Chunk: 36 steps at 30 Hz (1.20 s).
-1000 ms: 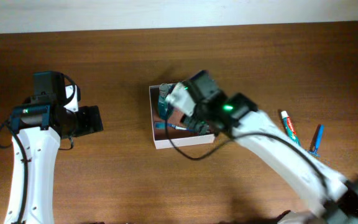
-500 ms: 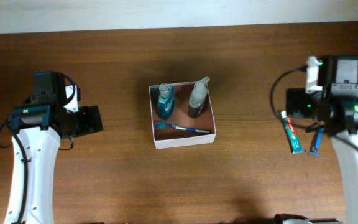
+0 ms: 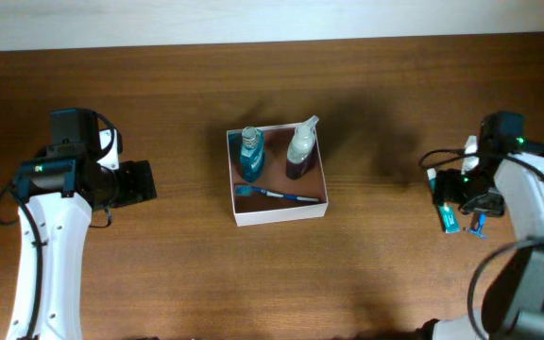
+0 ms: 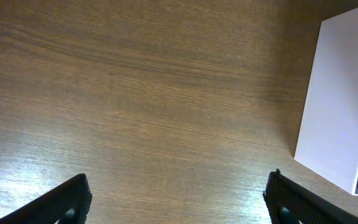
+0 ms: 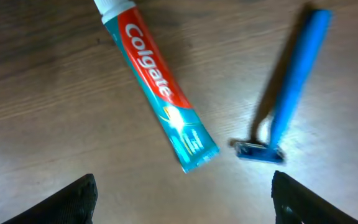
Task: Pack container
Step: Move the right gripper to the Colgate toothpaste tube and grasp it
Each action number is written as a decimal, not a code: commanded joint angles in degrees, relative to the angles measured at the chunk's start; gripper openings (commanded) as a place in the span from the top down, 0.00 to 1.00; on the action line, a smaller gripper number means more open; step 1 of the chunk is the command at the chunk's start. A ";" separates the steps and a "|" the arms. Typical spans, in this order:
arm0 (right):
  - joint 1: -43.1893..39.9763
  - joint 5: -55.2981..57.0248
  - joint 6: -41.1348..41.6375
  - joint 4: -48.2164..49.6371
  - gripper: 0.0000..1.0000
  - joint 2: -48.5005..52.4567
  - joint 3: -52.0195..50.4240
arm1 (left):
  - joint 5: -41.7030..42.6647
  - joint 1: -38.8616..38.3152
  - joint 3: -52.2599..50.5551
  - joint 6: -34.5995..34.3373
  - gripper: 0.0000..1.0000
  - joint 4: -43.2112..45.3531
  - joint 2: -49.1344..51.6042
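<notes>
Right, the container (image 3: 280, 214) sits in the middle of the wooden table (image 3: 178, 274), between my two arms and well apart from both; the left wrist view catches its white outer wall at the right edge. Inside it, a teal bottle (image 3: 250, 159) and a clear spray bottle (image 3: 299, 151) lie side by side toward the far wall, and a blue toothbrush (image 3: 274, 194) lies across the other half. My left gripper (image 3: 138, 182) is released, its fingers spread wide over bare wood with nothing between them. My right gripper (image 5: 185, 202) is just as wide and just as empty, hovering over a toothpaste tube (image 5: 157, 84) and a blue razor (image 5: 288, 87), which lie near each other but apart, out to the right of the container. I judge the container to be light and thin-walled, likely to skid or buckle if I nudge it, so I would rather not grip it at all and would bring things down into it from above. If it needs steadying, I would pinch one wall gently with the left gripper. The tube looks light, soft and glossy, so a hard squeeze would flatten it or let it squirt out sideways. I would take it across its width around mid-body, clear of the cap and the crimped end. The razor looks stiff and thin and lies low on the wood; mid-handle, away from the blade head, seems the safest hold.
</notes>
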 commanded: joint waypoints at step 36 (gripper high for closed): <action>-0.11 -6.75 -3.45 7.85 0.96 14.32 -0.28 | 0.63 0.15 -0.13 1.16 0.10 -0.52 -0.83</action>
